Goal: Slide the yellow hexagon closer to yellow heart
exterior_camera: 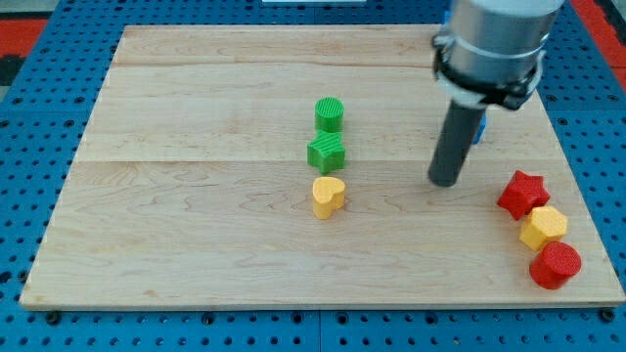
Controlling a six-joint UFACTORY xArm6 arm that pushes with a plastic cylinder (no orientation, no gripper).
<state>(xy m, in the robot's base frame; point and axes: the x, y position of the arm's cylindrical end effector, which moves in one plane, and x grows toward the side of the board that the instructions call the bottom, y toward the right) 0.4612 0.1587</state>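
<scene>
The yellow hexagon (543, 227) sits near the board's right edge, wedged between a red star (521, 193) above it and a red cylinder (556, 264) below it. The yellow heart (328, 196) lies near the middle of the board, far to the left of the hexagon. My tip (445, 180) rests on the board between them, about a hand's width up and left of the hexagon and touching no block.
A green star (327, 153) sits just above the yellow heart, with a green cylinder (330, 114) above that. A blue block (480, 128) is mostly hidden behind the rod. The wooden board (196, 244) lies on a blue perforated table.
</scene>
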